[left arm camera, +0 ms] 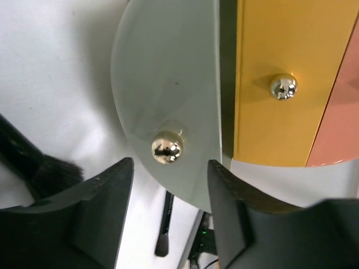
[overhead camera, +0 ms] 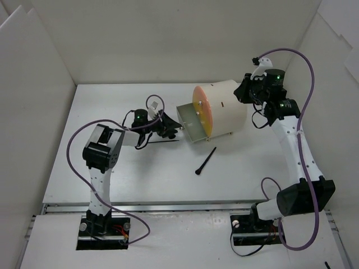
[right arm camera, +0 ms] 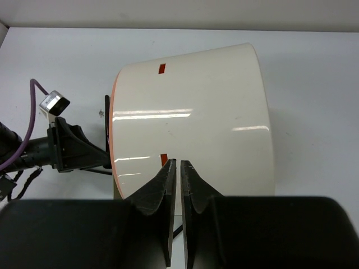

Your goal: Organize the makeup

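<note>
left pincer (left arm camera: 170, 168): held apart at a middling width with nothing gripped. the gold knob (left arm camera: 166, 147) of the frosted drawer (left arm camera: 168, 78) is seen between the fingers, just past their tips, with a gap on each side.
right pincer (right arm camera: 178, 162): brought down to a thin slit with nothing between the fingers. it is placed over the curved wall of the cream cylinder (right arm camera: 196, 106), at the end away from its orange face. whether the wall is touched cannot be told.
cream cylinder: laid on its side on the surface (overhead camera: 112, 174), orange face turned toward the left arm.
frosted drawer: drawn out from the cylinder's face toward the left pincer. what lies in it cannot be made out.
other fronts: a yellow front (left arm camera: 269, 45) with its own knob and a peach front (left arm camera: 342, 123) are seen shut in the cylinder's face.
makeup: a black brush (overhead camera: 206, 161) is laid on the surface on the near side of the cylinder, close to it but apart. a dark brush head (left arm camera: 50, 174) is seen on the surface beside the drawn drawer.
</note>
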{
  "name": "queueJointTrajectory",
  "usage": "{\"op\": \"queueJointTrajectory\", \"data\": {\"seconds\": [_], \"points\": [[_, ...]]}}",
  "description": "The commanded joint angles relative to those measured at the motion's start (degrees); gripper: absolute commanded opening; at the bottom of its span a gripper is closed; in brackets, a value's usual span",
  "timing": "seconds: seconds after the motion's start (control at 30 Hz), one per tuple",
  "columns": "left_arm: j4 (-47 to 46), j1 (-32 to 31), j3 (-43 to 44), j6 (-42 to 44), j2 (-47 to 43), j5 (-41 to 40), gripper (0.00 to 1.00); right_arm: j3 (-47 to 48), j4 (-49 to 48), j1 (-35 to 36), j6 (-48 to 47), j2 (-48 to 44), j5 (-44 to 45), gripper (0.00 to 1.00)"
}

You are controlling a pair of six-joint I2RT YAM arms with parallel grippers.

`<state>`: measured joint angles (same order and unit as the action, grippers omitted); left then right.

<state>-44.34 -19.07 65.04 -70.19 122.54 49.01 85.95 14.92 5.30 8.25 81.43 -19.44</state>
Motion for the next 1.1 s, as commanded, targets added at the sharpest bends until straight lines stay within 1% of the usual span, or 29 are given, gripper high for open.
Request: {"op": "queueJointTrajectory", "data": {"seconds": [0.0,0.03,0.07,0.1,0.13,0.17,0.2,0.27,0.3,0.33,0.37,0.4,0.5,0.57,0.67,0.77,0.87,1.07], "points": [[5.6,1.4,1.8,7.2,-8.6,0.0,0.54,-0.3,-2.7,0.2,-1.1,-3.2,0.9,0.06],[10.3,2.2,2.1,8.7,-10.8,-0.2,0.55,-0.3,-2.7,0.3,-1.2,-3.3,1.0,0.06],[12.4,2.2,2.3,10.0,-12.1,-0.7,0.55,-0.4,-2.7,0.3,-1.3,-3.5,1.1,0.06],[15.7,2.9,3.1,13.3,-13.5,-2.3,0.55,-0.5,-2.7,0.2,-1.3,-3.8,1.1,0.06],[22.9,3.6,3.9,15.4,-16.4,-3.5,0.55,-0.6,-2.7,0.2,-1.3,-4.1,1.2,0.06],[27.2,3.6,4.7,17.7,-17.8,-7.3,0.56,-0.8,-2.7,0.2,-1.4,-4.3,1.2,0.06],[38.0,4.1,8.0,22.7,-18.9,-9.8,0.56,-1.0,-2.8,0.2,-1.5,-4.9,1.4,0.06],[48.6,4.1,12.2,26.6,-20.5,-15.7,0.55,-1.2,-2.7,0.1,-1.5,-5.5,1.8,0.06],[52.9,4.1,15.9,27.6,-20.6,-21.5,0.53,-1.6,-2.7,0.2,-1.5,-6.3,2.0,0.06],[59.1,4.1,17.6,28.1,-19.8,-23.8,0.48,-1.8,-2.7,0.2,-1.4,-6.6,2.4,0.06],[62.1,4.1,19.2,28.1,-19.2,-26.0,0.46,-2.0,-2.7,0.4,-1.3,-7.0,2.7,0.07],[67.5,4.1,22.5,27.9,-17.4,-30.2,0.43,-2.5,-2.6,0.3,-1.2,-7.9,3.0,0.07],[74.1,3.4,28.9,27.9,-14.3,-35.5,0.43,-4.0,-2.6,0.2,-0.9,-9.7,3.5,0.07],[77.0,2.6,32.2,27.9,-10.8,-39.1,0.43,-5.7,-2.7,0.3,-0.8,-10.8,3.6,0.07],[80.5,1.1,39.6,27.7,-6.3,-42.1,0.43,-8.5,-2.6,0.2,-1.0,-13.5,3.9,0.07],[82.0,0.4,42.7,26.8,-2.8,-43.8,0.43,-11.1,-2.6,0.4,-0.9,-16.4,3.8,0.08],[82.0,-0.8,45.5,25.6,-0.8,-44.6,0.48,-13.6,-2.5,0.4,-0.4,-19.4,3.2,0.08],[83.1,-2.6,48.9,24.2,2.6,-47.1,0.51,-19.0,-2.5,0.5,0.8,-25.6,2.7,0.09]]}}
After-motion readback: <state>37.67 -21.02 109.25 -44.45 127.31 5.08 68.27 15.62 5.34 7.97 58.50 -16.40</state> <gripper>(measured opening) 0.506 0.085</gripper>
